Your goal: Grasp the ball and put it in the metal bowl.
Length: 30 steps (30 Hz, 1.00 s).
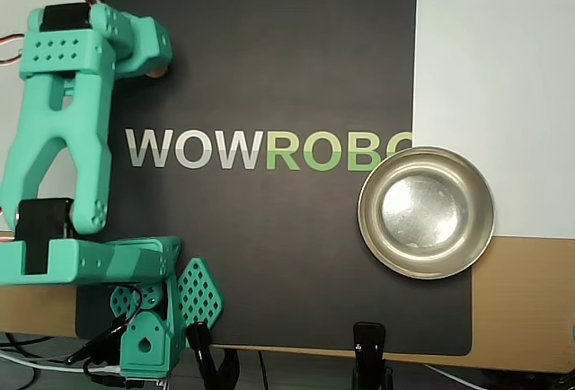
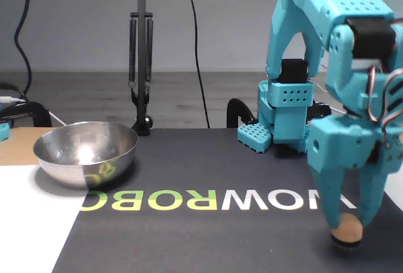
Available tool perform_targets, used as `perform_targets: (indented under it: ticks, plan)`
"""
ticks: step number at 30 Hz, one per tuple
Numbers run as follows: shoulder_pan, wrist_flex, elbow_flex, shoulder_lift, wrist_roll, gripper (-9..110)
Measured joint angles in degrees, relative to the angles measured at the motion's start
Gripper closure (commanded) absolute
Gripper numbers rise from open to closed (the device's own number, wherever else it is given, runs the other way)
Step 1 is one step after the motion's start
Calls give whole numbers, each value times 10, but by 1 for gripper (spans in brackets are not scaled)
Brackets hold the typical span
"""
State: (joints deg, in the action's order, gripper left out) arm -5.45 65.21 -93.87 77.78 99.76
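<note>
The small peach ball (image 2: pixel 347 228) sits low over the black mat at the right of the fixed view, between the two teal fingers of my gripper (image 2: pixel 347 222), which is shut on it. A dark shadow lies right under the ball; I cannot tell whether it touches the mat. From overhead, only a sliver of the ball (image 1: pixel 158 73) peeks out beside the gripper (image 1: pixel 153 66) at the upper left. The shiny metal bowl (image 1: pixel 426 161) stands on the mat's right edge in the overhead view and at the left in the fixed view (image 2: pixel 69 160), with nothing in it.
The black mat (image 1: pixel 269 255) carries the letters WOWROBO. White paper (image 1: pixel 494 84) lies beside it, wood beyond. The arm's base (image 2: pixel 286 112) and a black stand (image 2: pixel 141 65) are at the back. A clip (image 1: pixel 370 341) grips the mat's edge.
</note>
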Motion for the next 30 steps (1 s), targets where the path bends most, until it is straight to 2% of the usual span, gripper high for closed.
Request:
perform_targets:
  ticks: [13,30]
  plan:
    - [3,79,2,92,-11,77]
    - [40,103,2,162,-22,77]
